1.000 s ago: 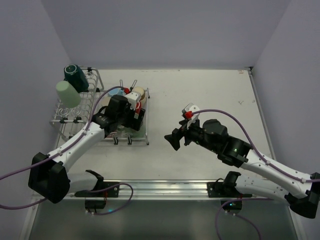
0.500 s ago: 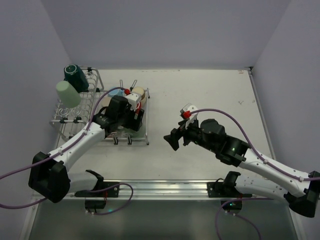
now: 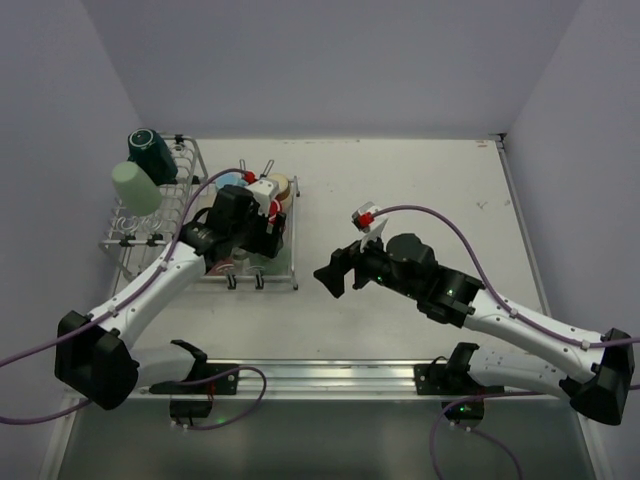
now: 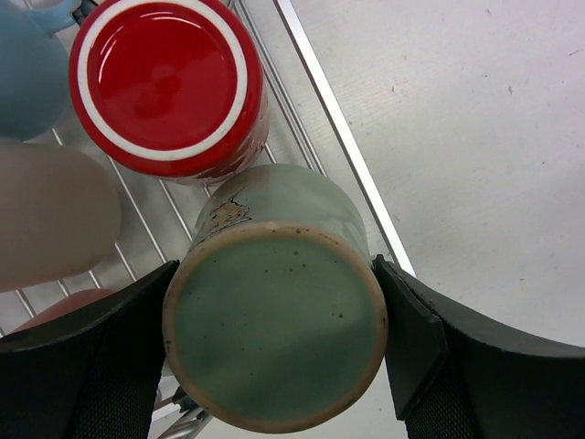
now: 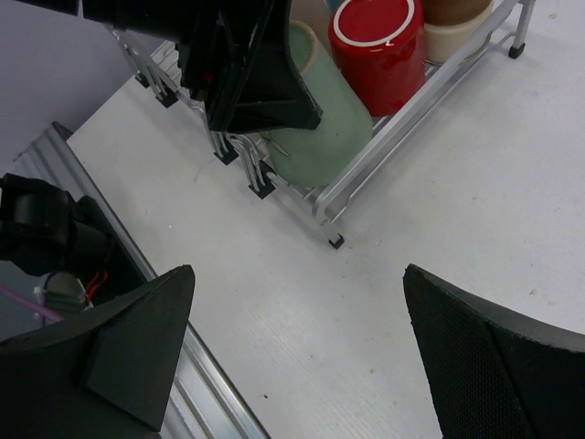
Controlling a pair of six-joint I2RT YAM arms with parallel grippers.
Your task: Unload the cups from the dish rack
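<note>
My left gripper [image 4: 274, 352] is shut on a pale green mug [image 4: 274, 338], one finger on each side of its upturned base. The mug leans at the near right corner of the dish rack's flat tray [image 4: 338, 137]. Behind it sit a red cup [image 4: 164, 78], a light blue cup [image 4: 27, 73] and a pinkish beige cup [image 4: 46, 224]. The right wrist view shows the green mug [image 5: 334, 137], the red cup [image 5: 379, 46] and a beige cup [image 5: 457, 32]. My right gripper [image 3: 335, 275] is open and empty over the table, right of the rack.
A dark teal mug [image 3: 150, 150] and a pale green tumbler [image 3: 135, 188] sit on the taller slotted section [image 3: 150, 235] at the far left. The tray's foot [image 5: 336, 241] stands on the white table. A metal rail [image 3: 330, 375] runs along the near edge.
My right gripper has moved left, closer to the rack. My left gripper has risen slightly, still over the tray.
</note>
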